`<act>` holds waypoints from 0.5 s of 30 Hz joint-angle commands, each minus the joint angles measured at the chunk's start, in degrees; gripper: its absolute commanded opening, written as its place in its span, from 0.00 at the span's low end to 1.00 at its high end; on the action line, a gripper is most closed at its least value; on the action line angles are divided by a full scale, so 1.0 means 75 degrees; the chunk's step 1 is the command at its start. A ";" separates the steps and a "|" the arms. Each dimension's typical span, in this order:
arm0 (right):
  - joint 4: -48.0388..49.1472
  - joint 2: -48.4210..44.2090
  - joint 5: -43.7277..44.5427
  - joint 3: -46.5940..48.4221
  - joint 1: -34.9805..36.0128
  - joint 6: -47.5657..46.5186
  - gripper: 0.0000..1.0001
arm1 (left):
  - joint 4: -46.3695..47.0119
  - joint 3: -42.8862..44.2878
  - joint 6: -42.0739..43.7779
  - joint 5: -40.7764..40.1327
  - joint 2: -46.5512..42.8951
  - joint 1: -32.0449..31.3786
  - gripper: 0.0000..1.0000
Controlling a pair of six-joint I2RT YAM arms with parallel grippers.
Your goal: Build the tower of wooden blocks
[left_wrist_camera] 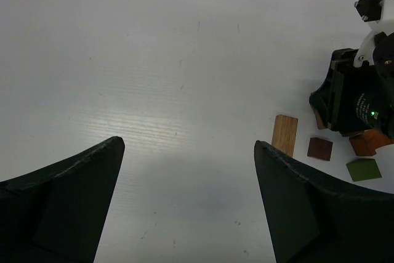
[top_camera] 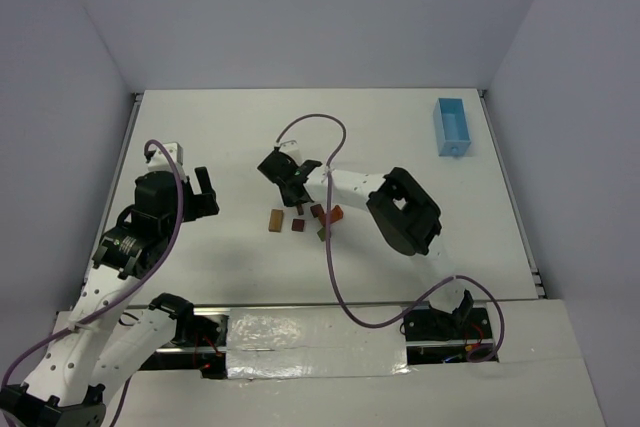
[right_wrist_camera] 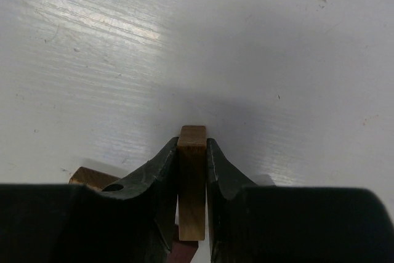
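Between the jaws of the right gripper [right_wrist_camera: 192, 147] a tan block [right_wrist_camera: 192, 195] is pinched, its end showing just past the fingertips. Beside them the other wood blocks [left_wrist_camera: 320, 148] are scattered flat on the white table [left_wrist_camera: 154, 60]. The left gripper [left_wrist_camera: 189, 146] is held wide open, smooth tabletop between its jaws.

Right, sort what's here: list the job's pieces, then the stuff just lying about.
For the job: held tan block, loose tan block, dark red block, orange block, green block.
Lying about: light blue tray.
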 commanded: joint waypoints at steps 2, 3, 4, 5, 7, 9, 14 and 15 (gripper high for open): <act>0.0183 -0.0748 -0.0001 -0.0030 -0.0143 -0.0578 0.17 | 0.0284 0.0015 0.0122 0.0090 -0.0026 -0.0003 0.99; 0.0288 -0.0853 -0.0223 -0.0169 -0.0272 -0.0788 0.18 | 0.0284 0.0015 0.0122 0.0090 -0.0014 -0.0003 1.00; 0.0649 -0.1121 -0.1037 -0.0310 -0.0667 -0.0894 0.17 | 0.0296 0.0015 0.0122 0.0090 -0.0002 -0.0003 0.99; 0.0884 -0.1286 -0.1602 -0.0717 -0.0961 -0.0965 0.18 | 0.0284 0.0015 0.0122 0.0101 -0.0002 -0.0003 0.99; 0.1888 -0.1765 -0.3981 -0.1281 -0.1965 -0.1549 0.18 | 0.0296 0.0004 0.0134 0.0125 -0.0014 -0.0003 0.99; 0.1906 -0.1734 -0.5561 -0.1402 -0.2742 -0.1959 0.20 | 0.0296 0.0004 0.0146 0.0160 -0.0037 -0.0003 0.99; 0.0408 -0.0598 -0.8636 -0.0312 -0.4593 -0.3073 0.23 | 0.0296 0.0015 0.0146 0.0125 -0.0096 -0.0014 0.99; 0.0220 -0.0480 -0.8778 -0.0207 -0.4736 -0.3284 0.24 | 0.0296 0.0015 0.0134 0.0125 -0.0108 -0.0026 1.00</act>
